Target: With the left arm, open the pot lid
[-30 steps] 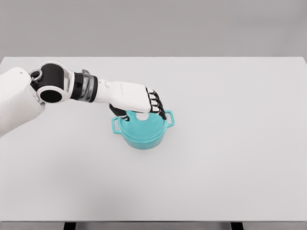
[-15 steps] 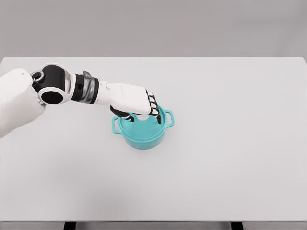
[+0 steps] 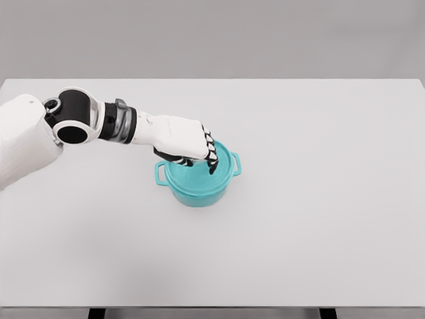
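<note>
A teal pot with two side handles stands near the middle of the white table. Its teal lid rests on it. My left hand reaches in from the left and sits on top of the lid, fingers curled down over the spot where the white knob was; the knob is now hidden under them. The lid looks seated on the pot. The right arm does not show.
The left arm stretches across the table's left part at low height. The table's front edge runs along the bottom of the picture.
The left hand has come down slightly over the lid. Its fingers have closed over the white knob, which was visible before. The pot has stayed in place.
</note>
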